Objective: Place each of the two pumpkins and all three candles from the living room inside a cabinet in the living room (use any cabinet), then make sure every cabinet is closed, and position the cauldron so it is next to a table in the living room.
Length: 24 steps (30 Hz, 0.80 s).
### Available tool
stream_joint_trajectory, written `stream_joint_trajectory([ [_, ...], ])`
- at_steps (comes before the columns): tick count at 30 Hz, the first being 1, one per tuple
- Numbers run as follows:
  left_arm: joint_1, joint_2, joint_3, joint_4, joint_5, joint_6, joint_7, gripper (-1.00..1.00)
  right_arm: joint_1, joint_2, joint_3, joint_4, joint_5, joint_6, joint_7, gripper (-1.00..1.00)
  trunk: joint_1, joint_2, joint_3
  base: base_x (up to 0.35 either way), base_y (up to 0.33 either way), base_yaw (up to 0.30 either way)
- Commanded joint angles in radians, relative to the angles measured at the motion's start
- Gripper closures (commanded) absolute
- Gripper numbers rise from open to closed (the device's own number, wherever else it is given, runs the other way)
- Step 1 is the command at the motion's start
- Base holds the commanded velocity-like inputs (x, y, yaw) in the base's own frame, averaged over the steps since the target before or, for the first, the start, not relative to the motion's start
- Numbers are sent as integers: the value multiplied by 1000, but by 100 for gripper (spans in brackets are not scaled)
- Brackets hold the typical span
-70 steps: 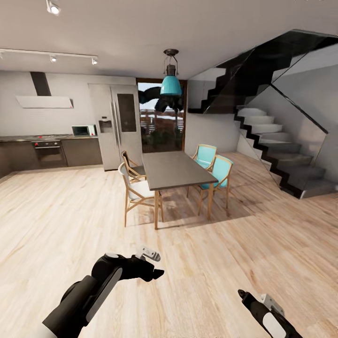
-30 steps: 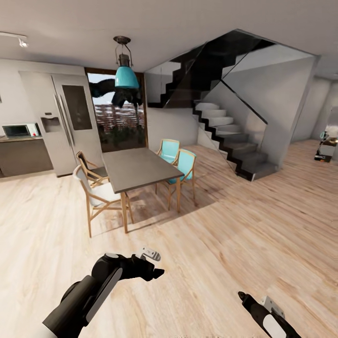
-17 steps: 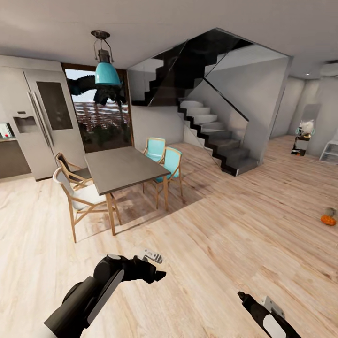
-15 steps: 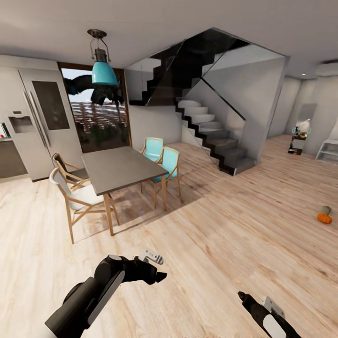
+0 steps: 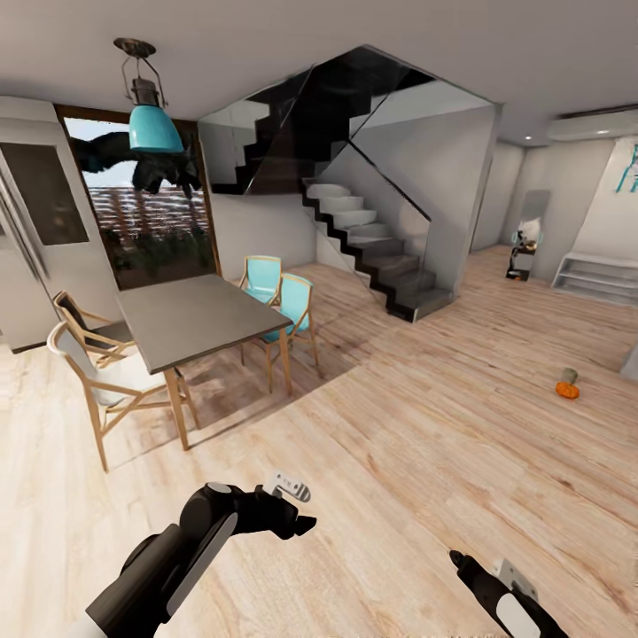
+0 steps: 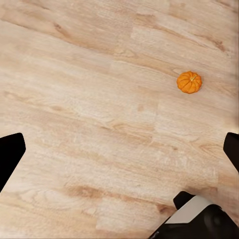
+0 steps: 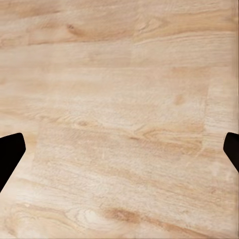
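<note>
1. One pumpkin (image 5: 567, 389) on floor (image 5: 425, 425) far right in head view, w/ a grey-beige stub, prob. a candle (image 5: 570, 376), touching behind it; well apart from robot, so not yet reachable.
2. Left pincer (image 5: 297, 507): spread wide, empty, over bare floor w/ a pumpkin beyond.
3. Right pincer (image 7: 119, 149): released, empty, held low for travel.
4. Dining surface (image 5: 195, 319) left, irrelevant for now.

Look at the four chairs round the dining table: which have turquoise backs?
The two chairs on the staircase side of the table are turquoise; the two opposite, on the fridge side, have a white and a dark seat.
</note>
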Motion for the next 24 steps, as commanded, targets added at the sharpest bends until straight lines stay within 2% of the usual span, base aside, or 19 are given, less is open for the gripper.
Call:
stream_joint_trajectory([
  [1, -1, 1, -1, -1, 0, 4, -2, -100, -1, 0, -7, -1, -5, 6, 5, -100, 0, -2, -3, 0, 0, -195],
  [24, -1, 1, -1, 0, 0, 2, -2, -100, -1, 1, -5, 0, -5, 6, 5, -100, 0, -2, -30, 0, 0, -193],
])
